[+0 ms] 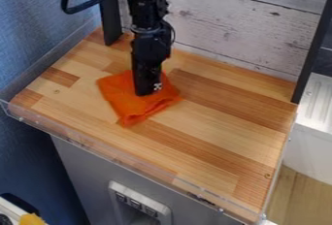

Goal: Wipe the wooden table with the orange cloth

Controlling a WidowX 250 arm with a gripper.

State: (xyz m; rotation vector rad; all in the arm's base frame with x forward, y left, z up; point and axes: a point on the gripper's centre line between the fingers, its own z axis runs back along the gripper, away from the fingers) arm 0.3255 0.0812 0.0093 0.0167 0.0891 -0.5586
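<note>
Robot arm [150, 37], one; gripper [148, 90], one; orange cloth [127, 104], one; wooden work surface [217, 122], one; dark upright posts [110, 20], two; plank backboard [233, 30], one; blue wall [32, 35], one; grey cabinet front [84, 170], one; pale frame [139, 196] on that front, one; dark rectangles [135, 203] in it, three; yellow object [31, 219], one.

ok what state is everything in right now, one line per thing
orange cloth: spread on the tabletop, rumpled, with folds near its front edge
gripper: pointing down over the cloth; contact with it can't be told
wooden tabletop: level, cloth lying on it
clear guard: fixed along the tabletop's front edge
black cable: hanging in a loop beside the arm
</note>
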